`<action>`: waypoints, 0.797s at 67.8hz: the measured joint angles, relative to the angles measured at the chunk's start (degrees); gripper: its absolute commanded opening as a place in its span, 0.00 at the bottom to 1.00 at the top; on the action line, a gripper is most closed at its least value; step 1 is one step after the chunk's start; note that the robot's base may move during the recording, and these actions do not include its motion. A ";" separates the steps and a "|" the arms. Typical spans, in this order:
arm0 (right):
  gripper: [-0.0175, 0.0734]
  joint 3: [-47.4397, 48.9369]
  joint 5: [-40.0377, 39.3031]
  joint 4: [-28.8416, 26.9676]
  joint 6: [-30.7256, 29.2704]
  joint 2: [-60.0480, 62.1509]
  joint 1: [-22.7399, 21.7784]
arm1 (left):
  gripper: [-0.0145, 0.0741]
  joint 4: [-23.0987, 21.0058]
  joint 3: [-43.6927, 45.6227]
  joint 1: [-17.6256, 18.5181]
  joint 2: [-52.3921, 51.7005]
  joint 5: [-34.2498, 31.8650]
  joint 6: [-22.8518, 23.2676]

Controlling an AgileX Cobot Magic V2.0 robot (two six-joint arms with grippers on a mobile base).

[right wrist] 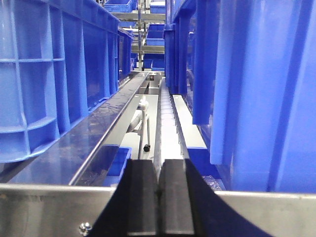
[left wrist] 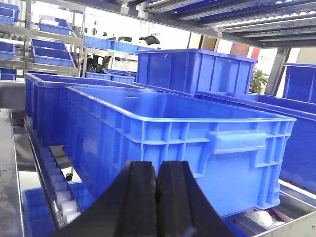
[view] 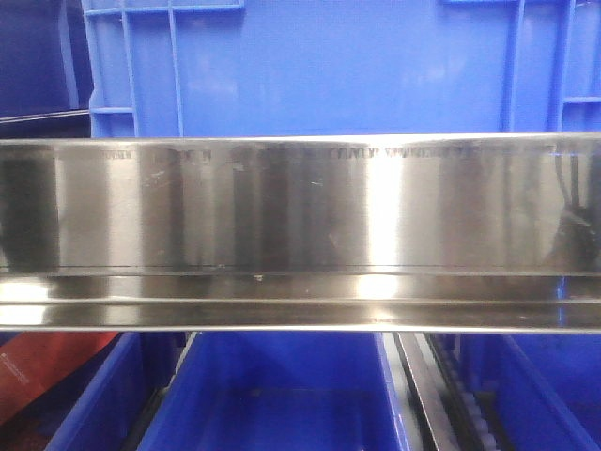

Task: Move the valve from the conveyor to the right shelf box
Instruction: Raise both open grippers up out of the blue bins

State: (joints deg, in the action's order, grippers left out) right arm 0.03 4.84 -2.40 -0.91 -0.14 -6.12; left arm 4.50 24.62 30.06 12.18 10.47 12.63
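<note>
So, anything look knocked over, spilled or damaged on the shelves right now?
Nothing stands out. The blue crates sit square on the shelf and the steel rail shows only reflections. Both the left gripper and right gripper are shut and empty. No valve is in view, but roller conveyor tracks are.

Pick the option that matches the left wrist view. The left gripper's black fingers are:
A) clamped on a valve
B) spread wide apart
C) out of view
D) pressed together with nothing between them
D: the left gripper shows its two black fingers meeting, nothing between, facing a blue crate.
</note>
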 measured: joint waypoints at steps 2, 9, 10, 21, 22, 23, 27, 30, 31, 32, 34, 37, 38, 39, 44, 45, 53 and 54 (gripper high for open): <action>0.01 0.00 0.00 0.00 0.00 0.00 0.00 | 0.04 0.00 0.00 0.00 0.00 0.00 0.00; 0.01 0.00 0.00 0.00 0.00 0.00 0.00 | 0.04 0.00 0.00 0.00 0.00 0.00 0.00; 0.01 0.00 0.00 0.00 0.00 0.00 0.00 | 0.04 0.00 0.00 0.00 0.00 0.00 0.00; 0.01 0.00 0.00 0.00 0.00 0.00 0.00 | 0.04 0.00 0.00 0.00 0.00 0.00 0.00; 0.01 0.00 0.00 0.00 0.00 0.00 0.00 | 0.04 0.00 0.00 0.00 0.00 0.00 0.00; 0.01 0.00 0.00 0.00 0.00 0.00 0.00 | 0.04 0.00 0.00 0.00 0.00 0.00 0.00; 0.01 0.00 0.00 0.00 0.00 0.00 0.00 | 0.04 0.00 0.00 -0.04 -0.03 0.00 0.12; 0.01 0.00 0.00 0.00 0.00 0.00 0.00 | 0.04 0.00 -0.12 -0.38 -0.12 0.00 0.23; 0.01 0.00 0.00 0.00 0.00 0.00 0.00 | 0.04 0.00 -0.29 -0.54 -0.28 0.00 0.39; 0.01 0.00 0.00 0.00 0.00 0.00 0.00 | 0.04 0.00 -0.44 -0.85 -0.42 0.00 0.38; 0.01 0.00 0.00 0.00 0.00 0.00 0.00 | 0.04 0.00 -1.02 -1.48 -0.73 0.00 0.38; 0.01 0.00 0.00 0.00 0.00 0.00 0.00 | 0.04 0.00 -2.18 -2.79 -1.58 -0.11 0.38; 0.01 0.00 0.00 0.00 0.00 0.00 0.00 | 0.04 0.00 -2.69 -3.32 -2.17 -0.11 0.46; 0.01 0.00 0.00 0.00 0.00 0.00 0.00 | 0.04 0.00 -3.27 -3.88 -2.63 -0.11 0.46; 0.01 0.00 0.00 0.00 0.00 0.00 0.00 | 0.04 0.12 -7.16 -7.31 -5.55 -1.09 0.46; 0.01 0.00 0.00 0.00 0.00 0.00 0.00 | 0.04 0.30 -8.55 -8.10 -6.24 -1.31 0.46; 0.01 -0.03 0.00 0.00 0.00 0.00 0.00 | 0.04 0.66 -15.25 -14.50 -11.03 -2.99 0.46; 0.01 -0.03 0.00 0.00 0.00 0.00 0.00 | 0.04 0.79 -16.03 -15.24 -11.27 -3.25 0.46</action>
State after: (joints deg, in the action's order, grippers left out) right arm 0.00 4.84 -2.40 -0.91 -0.14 -6.12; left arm 5.29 8.59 14.81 0.91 7.22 13.09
